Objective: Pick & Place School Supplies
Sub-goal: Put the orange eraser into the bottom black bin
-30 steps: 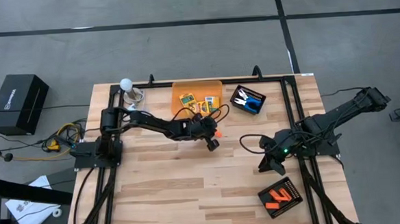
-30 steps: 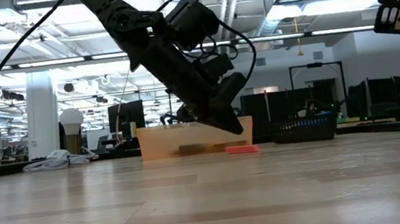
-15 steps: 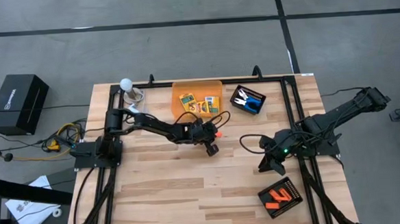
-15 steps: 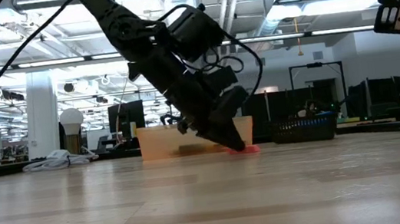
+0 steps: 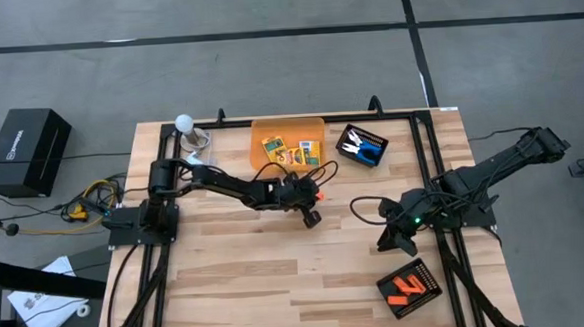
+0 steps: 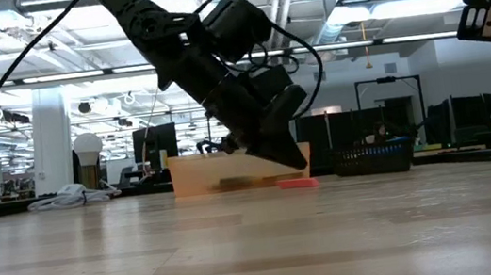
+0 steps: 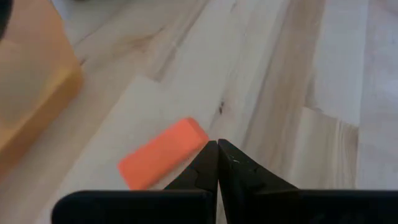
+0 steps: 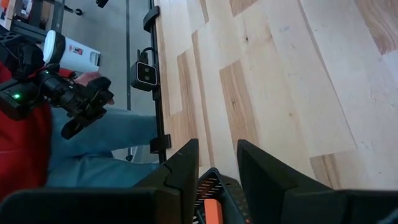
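Note:
One thumb-sized orange piece [image 5: 319, 194] [image 7: 163, 154] lies flat on the wooden table, just in front of the translucent orange bin [image 5: 288, 144]. My left gripper [image 6: 302, 160] [image 7: 217, 148] is shut, empty, and hangs slanting just above and beside that piece. Yellow-and-green boxes [image 5: 274, 144] lie inside the bin. Blue-handled pliers [image 5: 369, 151] rest in a black tray [image 5: 349, 138] to its right. My right gripper [image 5: 394, 243] [image 8: 217, 163] waits open near the table's right edge, above a black tray [image 5: 423, 275] with more orange pieces [image 5: 407, 290].
A white ball on a stand [image 5: 185, 124] sits at the far left corner. Black frame rails [image 5: 435, 176] run along the table's sides. A seated person [image 8: 68, 155] shows beyond the near edge. Bare wood spans the table's middle and near side.
My left gripper dipped until its shut tips reached the orange piece, then rose a little again. The piece lies where it was. The fingers have stayed shut.

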Robot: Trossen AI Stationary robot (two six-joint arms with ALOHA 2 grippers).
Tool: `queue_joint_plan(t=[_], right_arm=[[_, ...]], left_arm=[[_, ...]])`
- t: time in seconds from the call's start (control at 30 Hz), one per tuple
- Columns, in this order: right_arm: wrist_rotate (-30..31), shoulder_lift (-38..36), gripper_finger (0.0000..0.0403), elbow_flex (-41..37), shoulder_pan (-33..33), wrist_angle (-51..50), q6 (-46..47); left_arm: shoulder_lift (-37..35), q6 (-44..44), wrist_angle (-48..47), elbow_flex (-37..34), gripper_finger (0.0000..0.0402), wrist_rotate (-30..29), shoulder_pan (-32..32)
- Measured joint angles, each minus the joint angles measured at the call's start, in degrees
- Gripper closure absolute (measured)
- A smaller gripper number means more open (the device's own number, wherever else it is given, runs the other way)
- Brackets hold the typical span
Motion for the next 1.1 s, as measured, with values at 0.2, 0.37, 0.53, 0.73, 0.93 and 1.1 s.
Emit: queue_joint_plan(t=[0.2,0.37,0.53,0.73,0.93,1.1], right_arm=[[0.0,0.0,0.0301,0.0,-0.02,-0.05,-0.15],[0.0,0.0,0.0301,0.0,-0.02,-0.2,-0.19],[0.01,0.0,0.0301,0.0,-0.02,-0.2,-0.99],[0.02,0.0,0.0301,0.0,-0.02,-0.22,-1.05],[0.01,0.01,0.0301,0.0,-0.02,-0.44,-1.05],[0.0,0.02,0.0301,0.0,-0.02,-0.46,-1.09]], left_arm=[[0.42,0.14,-0.08,0.0,0.0401,-0.18,1.04],[0.46,0.28,0.15,0.02,0.0401,-0.22,2.31],[0.46,0.28,0.18,0.0,0.0401,-0.22,3.09],[1.5,0.07,0.53,0.1,0.0401,1.4,3.01],[3.24,-1.92,1.27,0.24,0.0402,2.29,2.56],[3.29,-3.32,0.98,0.24,0.0402,2.91,2.4]])
